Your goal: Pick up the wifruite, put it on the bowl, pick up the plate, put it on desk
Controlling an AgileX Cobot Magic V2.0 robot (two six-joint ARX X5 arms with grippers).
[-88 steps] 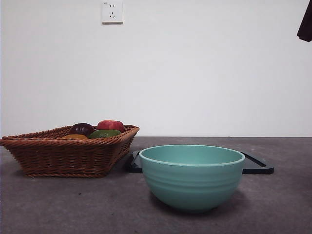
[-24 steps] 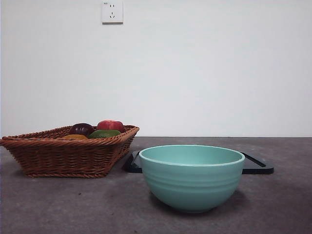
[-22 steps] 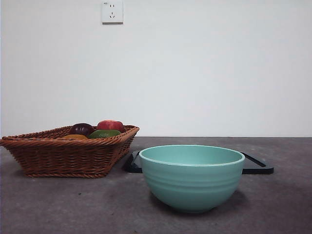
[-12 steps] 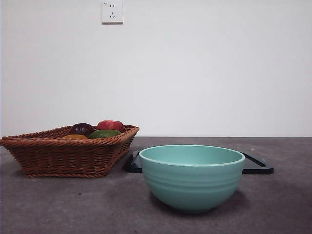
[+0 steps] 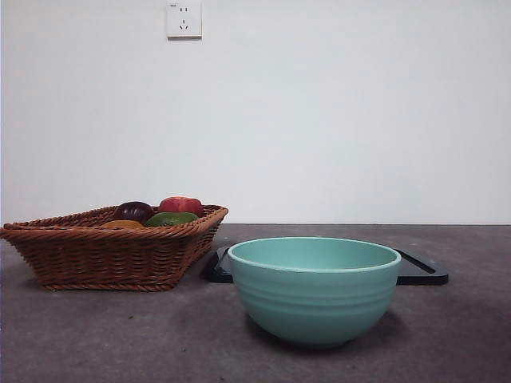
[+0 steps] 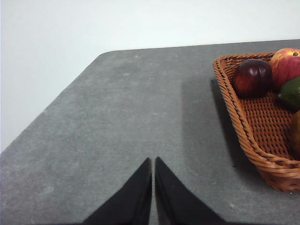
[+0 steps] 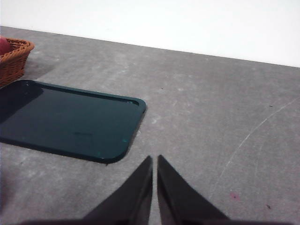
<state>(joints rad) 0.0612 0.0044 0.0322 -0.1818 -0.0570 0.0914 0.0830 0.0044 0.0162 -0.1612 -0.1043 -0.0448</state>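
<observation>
The wifruite (image 5: 121, 224) is a small orange-yellow fruit lying low in the wicker basket (image 5: 104, 259) at the left; the left wrist view catches only its edge (image 6: 296, 133). The teal-green bowl (image 5: 314, 303) stands empty in the near middle of the desk (image 5: 120, 335). Behind the bowl lies the plate (image 5: 421, 272), a flat dark rectangular tray, which shows bare in the right wrist view (image 7: 65, 119). My left gripper (image 6: 153, 160) is shut, above bare desk beside the basket. My right gripper (image 7: 154, 157) is shut, just off the plate's corner. Neither arm shows in the front view.
A dark purple fruit (image 5: 133, 211), a red one (image 5: 181, 205) and a green one (image 5: 171, 218) share the basket (image 6: 243, 122). A corner of the basket (image 7: 14, 58) sits close to the plate's far end. A white wall with a socket (image 5: 184, 20) backs the desk.
The black arm tip that stood at the top right corner of the front view 3.6 s ago is gone. The basket, bowl and plate have not moved.
</observation>
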